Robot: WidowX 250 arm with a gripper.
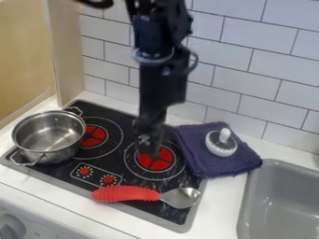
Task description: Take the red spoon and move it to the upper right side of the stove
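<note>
The camera view is looking down at a slant on a black rectangular toy stove with a grey border (152,224), where a spoon with a ridged red handle and a shiny metal bowl (124,193) is lying along the front right part. Its handle is pointing left, just below two small red dial markings (85,171), and its bowl is resting near the stove's right edge. Behind the spoon, the black two-finger gripper (149,145) is hanging over the right-hand red burner (163,163); whether it is spread, pressed together or pinching anything is impossible to tell. A round silver metal pot with two loop handles (46,135) is sitting at the stove's left, beside the other red burner (93,136). To the right, a folded purple cloth (218,168) is supporting a round white knobbed object (221,145). Farther right, a grey sink (280,170) is sitting in the white counter (219,210), and white tiles (268,56) are lining the wall.
</note>
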